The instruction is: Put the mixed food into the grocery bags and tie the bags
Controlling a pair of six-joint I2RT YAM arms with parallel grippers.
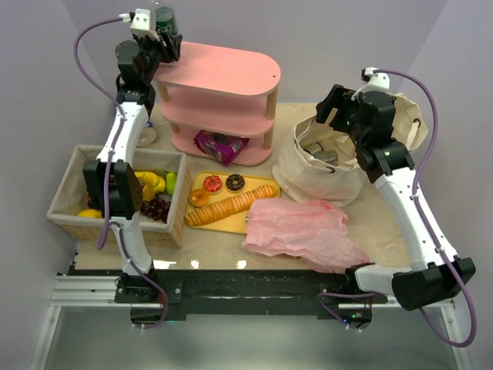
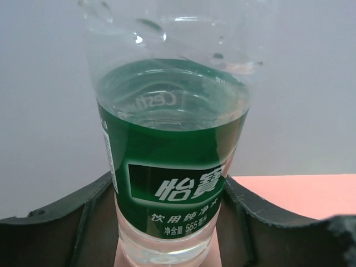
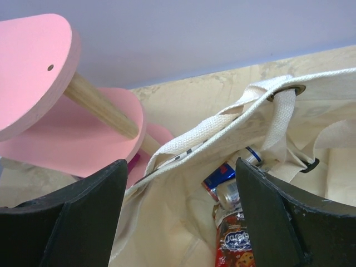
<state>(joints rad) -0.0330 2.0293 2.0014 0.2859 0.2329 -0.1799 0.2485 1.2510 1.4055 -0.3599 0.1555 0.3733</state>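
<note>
My left gripper [image 1: 158, 42] is shut on a clear water bottle with a green label [image 1: 166, 21], held upright over the left end of the pink shelf's top. In the left wrist view the bottle [image 2: 172, 161] fills the gap between the fingers [image 2: 55, 233]; I cannot tell if it touches the shelf. My right gripper [image 1: 339, 116] is open and empty over the open beige canvas bag [image 1: 323, 173]. In the right wrist view the bag [image 3: 167, 222] holds a drink can [image 3: 231, 186] and a red snack packet [image 3: 233, 247]. The pink plastic bag [image 1: 304, 231] lies crumpled at the front.
A three-tier pink shelf [image 1: 223, 77] stands at the back with a purple packet [image 1: 219, 145] on its bottom tier. A woven basket [image 1: 69, 193] with fruit stands at the left. A yellow tray [image 1: 202, 179] holds donuts and a bread loaf.
</note>
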